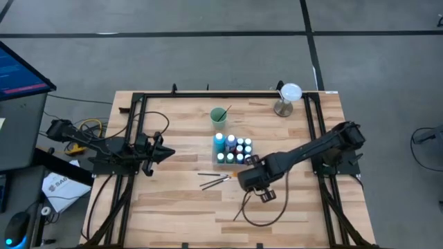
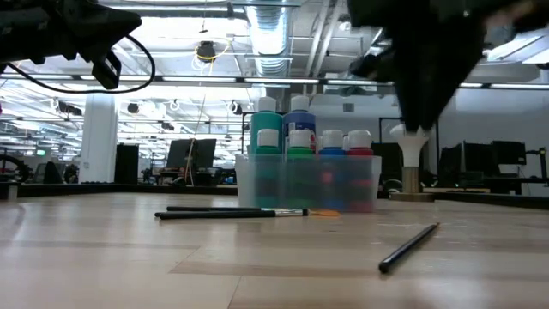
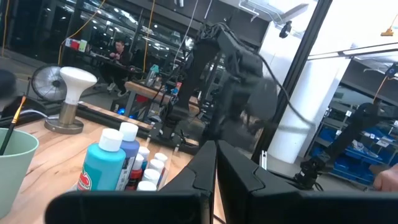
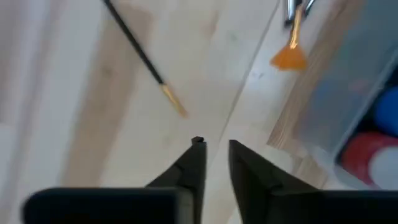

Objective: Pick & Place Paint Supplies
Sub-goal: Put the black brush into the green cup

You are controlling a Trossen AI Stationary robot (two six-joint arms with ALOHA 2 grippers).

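bottles: white-capped paint bottles point(image 1: 232, 148), blue/teal/green/red, standing packed in the clear plastic tray point(image 2: 364, 184) near the middle of the light wooden bench point(image 1: 173, 207). Looks done.
brushes loose: three thin dark-handled paintbrushes point(image 1: 214, 180) flat on the bench just in front of the tray, one with an orange tip. A fourth dark brush point(image 2: 410, 246) lies by the right gripper, toward the front edge.
cup: pale green cup point(image 1: 219, 115) behind the tray, toward the far edge, with one brush standing in it.
right gripper point(image 4: 213, 149): low over the bench beside the tray's front corner, jaws slightly parted, nothing between them.
left gripper point(image 1: 166, 153): parked at the left edge, clenched, empty.
progress: bottles placed; my read is four loose brushes left to pick up, probably bound for the cup.
not sure: exact bottle count.
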